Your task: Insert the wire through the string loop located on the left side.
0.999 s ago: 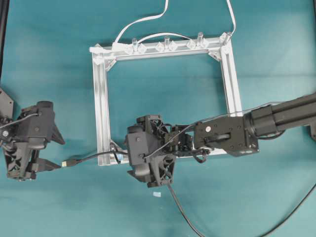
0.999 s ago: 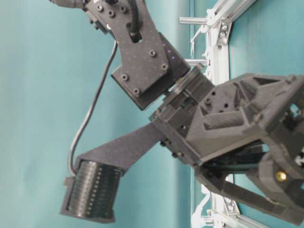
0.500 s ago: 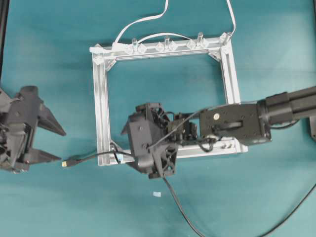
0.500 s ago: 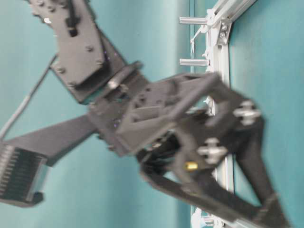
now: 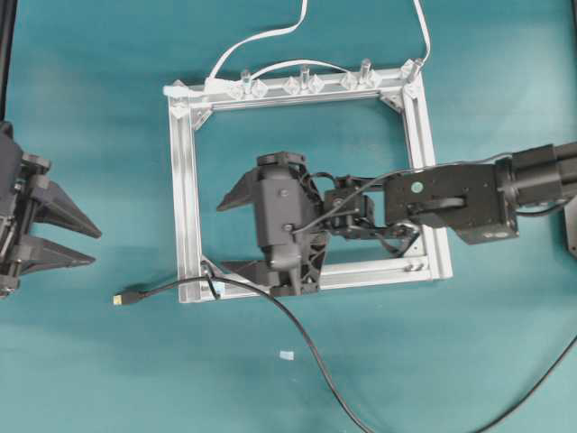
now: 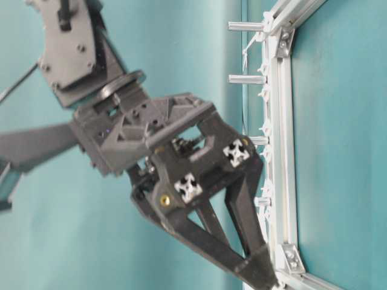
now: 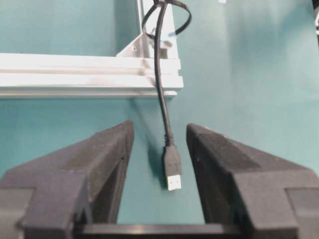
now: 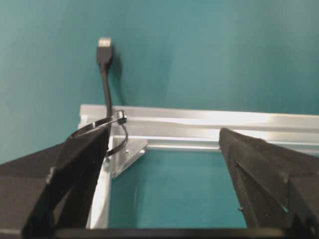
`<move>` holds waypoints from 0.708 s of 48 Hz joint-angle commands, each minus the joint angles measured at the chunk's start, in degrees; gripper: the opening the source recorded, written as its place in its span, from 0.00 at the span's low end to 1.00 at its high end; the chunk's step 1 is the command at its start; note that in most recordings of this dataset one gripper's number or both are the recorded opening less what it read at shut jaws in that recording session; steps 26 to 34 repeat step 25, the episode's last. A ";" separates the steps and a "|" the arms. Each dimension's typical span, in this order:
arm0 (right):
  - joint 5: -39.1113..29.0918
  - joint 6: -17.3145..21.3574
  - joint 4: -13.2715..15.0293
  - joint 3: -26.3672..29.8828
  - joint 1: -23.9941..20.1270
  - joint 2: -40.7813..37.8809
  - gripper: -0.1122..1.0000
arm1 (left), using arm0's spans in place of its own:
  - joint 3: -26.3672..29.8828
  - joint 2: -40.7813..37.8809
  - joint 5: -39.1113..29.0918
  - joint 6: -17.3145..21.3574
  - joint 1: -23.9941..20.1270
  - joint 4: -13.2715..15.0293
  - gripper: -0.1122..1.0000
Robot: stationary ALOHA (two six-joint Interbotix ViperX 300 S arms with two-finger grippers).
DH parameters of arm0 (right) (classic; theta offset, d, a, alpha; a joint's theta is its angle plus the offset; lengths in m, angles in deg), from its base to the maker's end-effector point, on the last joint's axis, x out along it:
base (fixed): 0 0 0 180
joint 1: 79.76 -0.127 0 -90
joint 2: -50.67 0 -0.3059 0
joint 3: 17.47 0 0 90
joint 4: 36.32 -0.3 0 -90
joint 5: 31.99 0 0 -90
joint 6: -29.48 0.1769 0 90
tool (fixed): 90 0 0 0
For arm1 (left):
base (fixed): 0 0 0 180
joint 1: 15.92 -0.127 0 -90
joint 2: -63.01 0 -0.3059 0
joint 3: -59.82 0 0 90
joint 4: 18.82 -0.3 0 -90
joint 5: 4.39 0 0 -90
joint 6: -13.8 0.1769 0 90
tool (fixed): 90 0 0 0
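Observation:
The wire (image 5: 167, 289) lies loose on the teal table; its black plug (image 5: 126, 297) with a metal tip rests left of the aluminium frame (image 5: 185, 180). The cable passes through the string loop (image 5: 210, 281) at the frame's near-left corner bracket. My left gripper (image 5: 96, 248) sits at the far left, open. In the left wrist view the plug (image 7: 172, 172) lies between its fingers, untouched, with the string loop (image 7: 187, 22) beyond. My right gripper (image 5: 222, 236) hovers inside the frame, open wide and empty. Its wrist view shows the string loop (image 8: 123, 139) and the plug (image 8: 104, 50).
White cables (image 5: 261, 36) and clear plastic clips (image 5: 302, 84) sit along the frame's far rail. The black cable trails off past the near edge (image 5: 338, 397). A small white scrap (image 5: 287, 354) lies on the table below the frame.
My right gripper has moved from the near rail and the wire to inside the frame. The left gripper has drawn back to the left, its jaws narrower. The plug has stayed put.

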 commanded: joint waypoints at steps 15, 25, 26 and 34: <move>15.56 6.15 -0.18 -7.73 -0.09 4.04 0.92 | -0.26 1.58 0.26 0.44 -0.35 -0.26 0.53; 16.00 6.33 -0.09 -9.49 -0.18 4.04 0.92 | -0.26 1.58 0.35 0.44 -0.35 -0.26 0.53; 16.00 6.33 -0.09 -9.49 -0.18 4.04 0.92 | -0.26 1.58 0.35 0.44 -0.35 -0.26 0.53; 16.00 6.33 -0.09 -9.49 -0.18 4.04 0.92 | -0.26 1.58 0.35 0.44 -0.35 -0.26 0.53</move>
